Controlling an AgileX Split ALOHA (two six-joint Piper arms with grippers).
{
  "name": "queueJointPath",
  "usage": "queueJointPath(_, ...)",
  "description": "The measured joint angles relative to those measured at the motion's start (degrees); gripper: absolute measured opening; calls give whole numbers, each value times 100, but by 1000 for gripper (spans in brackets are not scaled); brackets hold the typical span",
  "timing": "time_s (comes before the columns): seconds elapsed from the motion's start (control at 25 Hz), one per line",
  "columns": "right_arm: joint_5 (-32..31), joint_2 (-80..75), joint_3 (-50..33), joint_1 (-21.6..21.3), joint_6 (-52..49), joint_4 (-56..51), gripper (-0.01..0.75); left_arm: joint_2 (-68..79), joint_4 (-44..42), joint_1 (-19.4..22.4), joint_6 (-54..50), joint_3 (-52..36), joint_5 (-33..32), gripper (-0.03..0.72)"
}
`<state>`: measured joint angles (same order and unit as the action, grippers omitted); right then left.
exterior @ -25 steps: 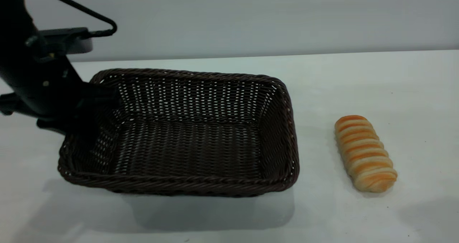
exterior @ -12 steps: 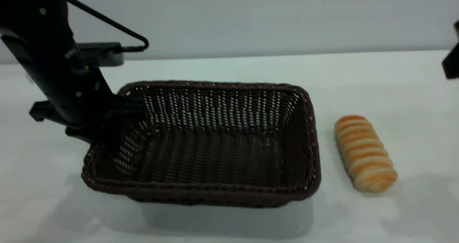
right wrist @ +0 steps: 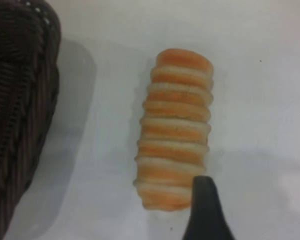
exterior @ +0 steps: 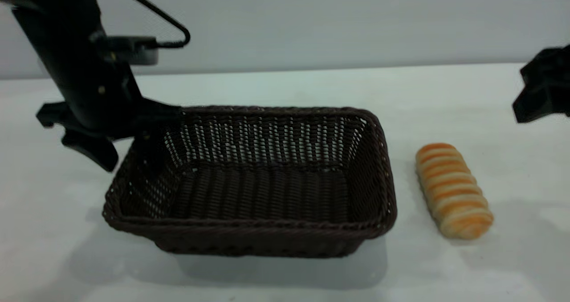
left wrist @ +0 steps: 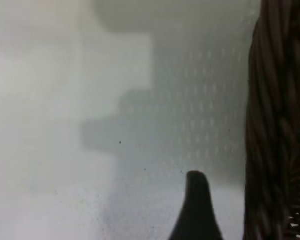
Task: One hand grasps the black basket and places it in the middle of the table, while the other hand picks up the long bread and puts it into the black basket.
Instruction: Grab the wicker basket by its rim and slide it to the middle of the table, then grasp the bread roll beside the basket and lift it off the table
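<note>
Left gripper [exterior: 133, 130] sits at the far-left corner of the black basket [exterior: 249, 181]. It looks raised off the rim, and the fingers are spread wide. If one finger is hooked inside, lifting away could drag or tip the basket off the middle of the table [exterior: 285, 88]. The long bread [exterior: 452, 190] lies just right of the basket, untouched. Right gripper [exterior: 541, 90] hovers above it at the frame edge, cut off; its opening is hidden, so a misaligned descent could roll the bread.
</note>
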<state>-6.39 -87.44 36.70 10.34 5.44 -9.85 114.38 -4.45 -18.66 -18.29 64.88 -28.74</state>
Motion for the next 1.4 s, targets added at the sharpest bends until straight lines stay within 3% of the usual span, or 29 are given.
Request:
queueJointPath(0.16, 430, -525, 0, 0, -19, -66, 543, 0, 9, 0, 395, 371, -518, 641)
queueJointPath(0.32, 831, -1107, 14, 0, -21, -135, 545, -26, 13, 0, 512, 682, -915, 544)
queueJointPath(0.52, 1338, -1791, 38, 0, -72, -150, 545, -427, 13, 0, 536, 758, -965, 447)
queueJointPath(0.72, 1785, -2244, 56, 39, -283, -104, 545, -1030, 13, 0, 536, 758, -948, 433)
queueJointPath(1.04, 2519, -2678, 67, 538, -995, 731, 545, -1823, 40, 0, 536, 758, -1046, 433)
queueJointPath(1.4, 2814, -3273, 106, 571, -1072, 830, 528, -2474, 58, 0, 549, 758, -1240, 433)
